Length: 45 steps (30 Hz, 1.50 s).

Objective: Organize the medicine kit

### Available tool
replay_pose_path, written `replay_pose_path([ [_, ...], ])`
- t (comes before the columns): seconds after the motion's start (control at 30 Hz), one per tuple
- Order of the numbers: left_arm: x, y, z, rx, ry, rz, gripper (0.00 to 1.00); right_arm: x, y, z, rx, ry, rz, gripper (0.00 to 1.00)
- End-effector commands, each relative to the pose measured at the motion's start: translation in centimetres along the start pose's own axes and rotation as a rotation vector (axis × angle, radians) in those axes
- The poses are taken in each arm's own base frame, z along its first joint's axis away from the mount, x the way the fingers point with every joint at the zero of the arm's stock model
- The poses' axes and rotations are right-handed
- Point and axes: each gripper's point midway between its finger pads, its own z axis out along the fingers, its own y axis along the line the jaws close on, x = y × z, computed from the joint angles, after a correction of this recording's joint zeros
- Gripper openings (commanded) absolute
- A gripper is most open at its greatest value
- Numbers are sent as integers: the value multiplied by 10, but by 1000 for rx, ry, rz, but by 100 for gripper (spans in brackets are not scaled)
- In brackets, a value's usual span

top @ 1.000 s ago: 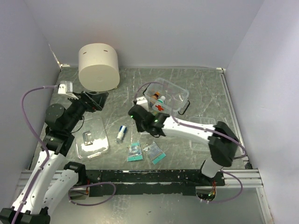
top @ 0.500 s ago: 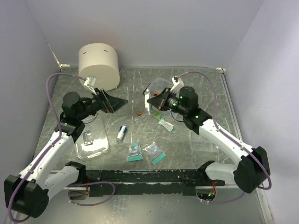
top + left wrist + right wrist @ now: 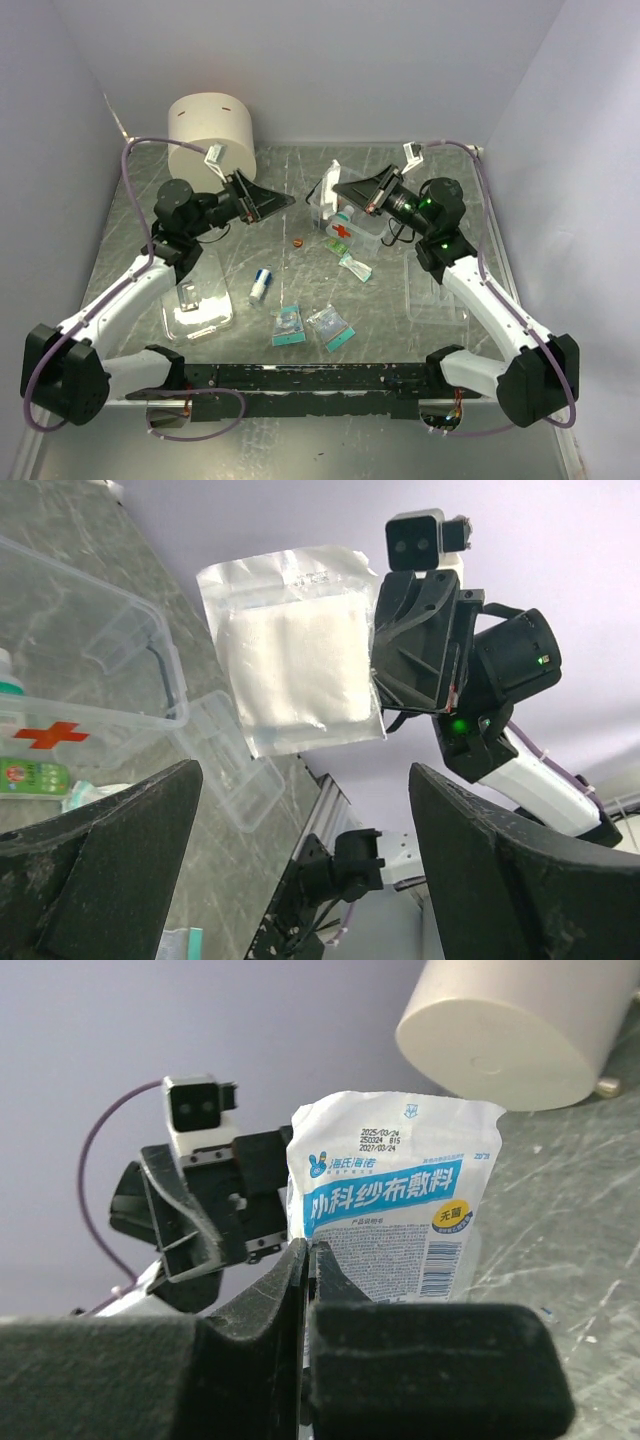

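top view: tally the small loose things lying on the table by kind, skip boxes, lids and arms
packets: 3
bottle: 1
brown bit: 1
total: 5
green packet against the medicine kit wall not counted, cannot tell if it is inside

Clear glossy plastic medicine kit (image 3: 341,229), shiny film pouch (image 3: 390,1210), matt cream cylinder (image 3: 210,140), scratched grey tabletop (image 3: 310,275).

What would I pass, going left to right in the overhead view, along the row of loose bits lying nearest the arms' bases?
Clear plastic lid → small white-and-blue vial → first teal packet → second teal packet → clear plastic tray.
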Motion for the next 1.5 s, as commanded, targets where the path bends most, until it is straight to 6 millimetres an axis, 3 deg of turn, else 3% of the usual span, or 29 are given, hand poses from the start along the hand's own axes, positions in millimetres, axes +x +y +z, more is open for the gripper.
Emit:
replay_pose_path([
  [0.0,-1,-24,18,102,18,-34,95,5,20,-1,-119,48,63,0],
  [0.4,-15,-52,28,217,-112,-357,91,-1,75,-14,-395,65,146,0],
  [0.6,-12,-68,28,258,-109,-371,89,-8,105,-30,-548,54,200,0],
  [0.73,-10,-96,26,364,-80,-358,85,-10,115,-37,-607,52,222,0],
  [0.97,-12,-140,13,510,-64,-334,61,-11,112,-36,-581,29,214,0],
  [1.13,-12,-140,11,488,-76,-303,43,-10,104,-32,-515,10,205,0],
  [1.23,-13,-138,11,478,-89,-285,24,-9,96,-31,-448,-4,174,0],
  [1.33,-12,-131,15,435,-92,-243,8,-5,81,-29,-338,-7,150,27],
  [1.43,-8,-113,26,306,-70,-158,7,-1,47,-26,-128,-18,109,48],
  [1.47,-2,-96,32,214,-41,-101,7,0,32,-27,-43,-29,77,51],
])
